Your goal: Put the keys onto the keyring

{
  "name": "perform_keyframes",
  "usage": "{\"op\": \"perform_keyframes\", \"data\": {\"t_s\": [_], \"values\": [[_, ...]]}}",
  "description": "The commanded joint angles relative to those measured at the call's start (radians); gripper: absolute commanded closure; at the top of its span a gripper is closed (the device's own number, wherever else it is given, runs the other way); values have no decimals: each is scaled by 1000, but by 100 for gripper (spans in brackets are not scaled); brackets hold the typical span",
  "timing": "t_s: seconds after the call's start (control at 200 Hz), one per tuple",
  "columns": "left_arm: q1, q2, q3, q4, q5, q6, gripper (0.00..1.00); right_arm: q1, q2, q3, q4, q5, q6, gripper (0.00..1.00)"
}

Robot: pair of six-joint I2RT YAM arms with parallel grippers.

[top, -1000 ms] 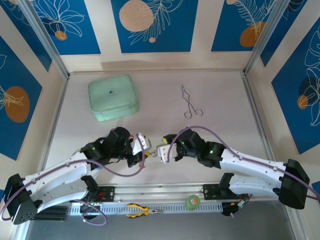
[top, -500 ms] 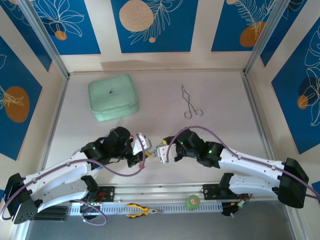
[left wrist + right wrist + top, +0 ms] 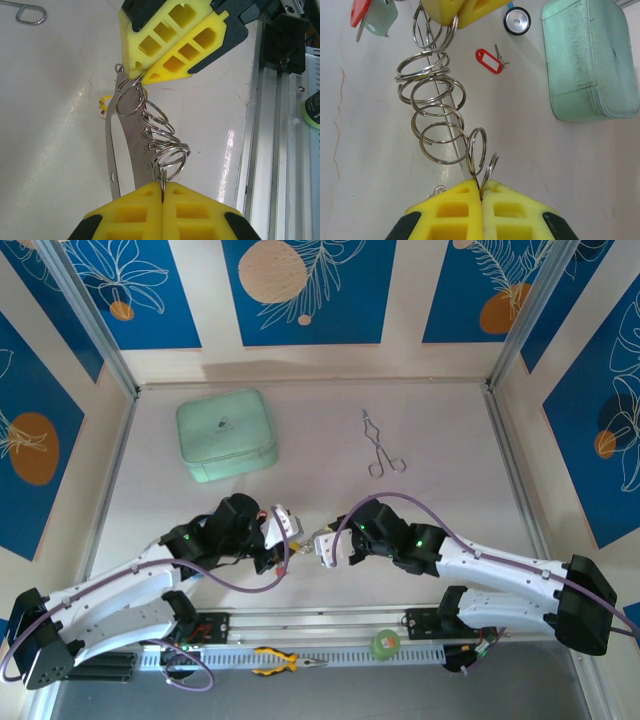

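Note:
The keyring (image 3: 134, 142), a flat grey metal loop strung with several split rings (image 3: 169, 151), hangs well above the table between my two grippers. My left gripper (image 3: 163, 184) (image 3: 287, 540) is shut on its near end, a split ring pinched between the yellow fingers. My right gripper (image 3: 481, 189) (image 3: 320, 545) is shut on the opposite end, also with a ring in the pinch. Loose keys lie on the table: a red-tagged one (image 3: 488, 60), a yellow-tagged one (image 3: 104, 104), and red (image 3: 360, 12) and pale green (image 3: 382, 19) tagged ones beside the left fingers.
A mint green case (image 3: 226, 433) sits at the back left and thin silver tongs (image 3: 380, 448) at the back centre. Yellow-handled pliers (image 3: 285, 661) and a green round object (image 3: 385, 643) lie on the front rail. A small round black-rimmed object (image 3: 516, 21) lies near the case.
My right gripper's jaws have shut on the keyring's end. Both arms have barely shifted, and the left gripper has stayed shut.

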Motion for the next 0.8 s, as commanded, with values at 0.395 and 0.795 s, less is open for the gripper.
{"op": "perform_keyframes", "data": {"t_s": [0.395, 0.795], "values": [[6, -126, 21, -54, -105, 183, 57, -63, -15, -33, 115, -172, 114, 100], [19, -57, 68, 100, -116, 541, 63, -57, -14, -57, 147, -168, 11, 100]]}}
